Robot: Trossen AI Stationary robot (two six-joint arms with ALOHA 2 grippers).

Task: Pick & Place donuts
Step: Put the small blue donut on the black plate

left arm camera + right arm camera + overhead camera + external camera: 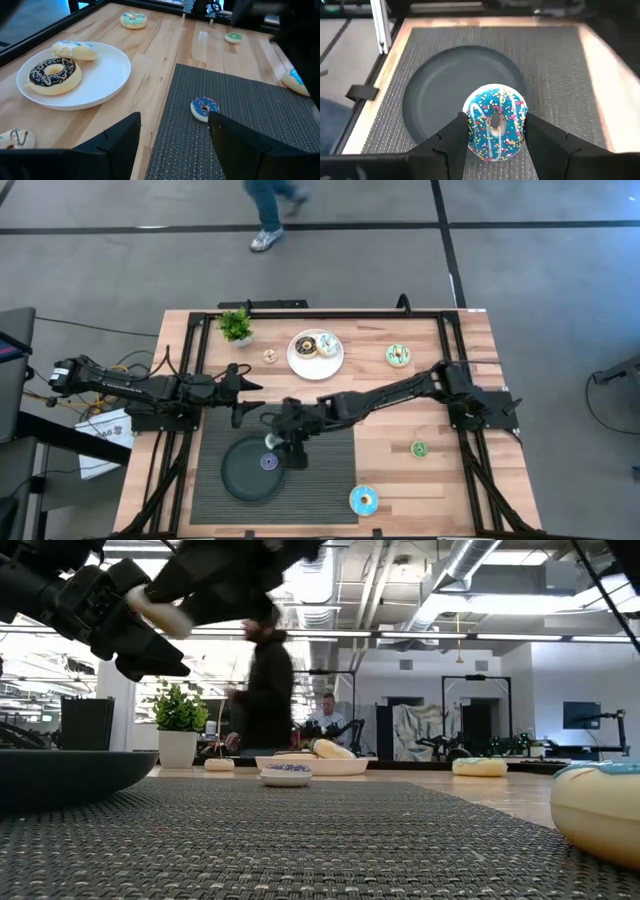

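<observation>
A: What is the work surface like, starting at the left?

B: A wooden table point(470, 470) with a black frame on a grey floor. The left gripper point(250, 396) hangs at the left edge of a dark woven mat point(330, 470), fingers point(120, 145) spread wide and empty. A small potted plant point(236, 327) stands at the back left corner, and a coin-sized tan donut point(269, 356) lies just beside it on the wood.

A: And the room?

B: Across the table in the low view, a person in dark clothes point(265, 685) stands in a workshop with pipes along the ceiling. From above, a person's legs point(268, 210) show on the floor beyond the table.

A: Where does the right arm reach?

B: It stretches across to the mat. The right gripper point(272, 442) is closed on a blue-iced donut with sprinkles point(496, 122), held upright on edge between its fingers over the near rim of the black dish point(240, 480). A small purple donut point(268, 462) lies on the mat just right of the dish.

A: The other donuts?

B: The white plate point(330, 365) behind the mat carries a chocolate donut point(306, 346) and a white-iced one point(328, 343), side by side. Further right, a green donut point(398, 356) sits on the wood near the back, a small green one point(418, 449) lies well apart from the grippers, and a larger blue donut point(363, 500) rests at the mat's front right corner.
</observation>
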